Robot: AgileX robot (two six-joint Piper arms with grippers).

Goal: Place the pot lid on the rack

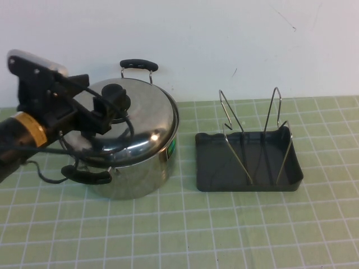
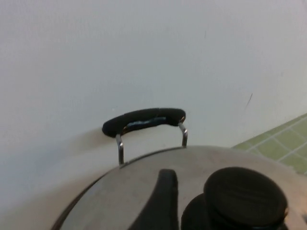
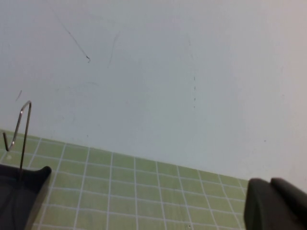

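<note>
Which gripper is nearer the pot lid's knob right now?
Left. The left gripper sits at the pot lid knob; the right gripper is off by the rack.

The left wrist view looks across the shiny dome of the pot lid (image 2: 144,187), and the black round knob (image 2: 244,196) is at the lower edge, very close to the camera. Just beside the knob, one dark finger (image 2: 163,196) of the left gripper (image 2: 192,211) rises over the lid. Behind the lid stands a black pot handle (image 2: 144,120) on two thin metal legs, before a white wall (image 2: 144,48); a corner of green squared mat (image 2: 283,143) shows beside it.
</note>
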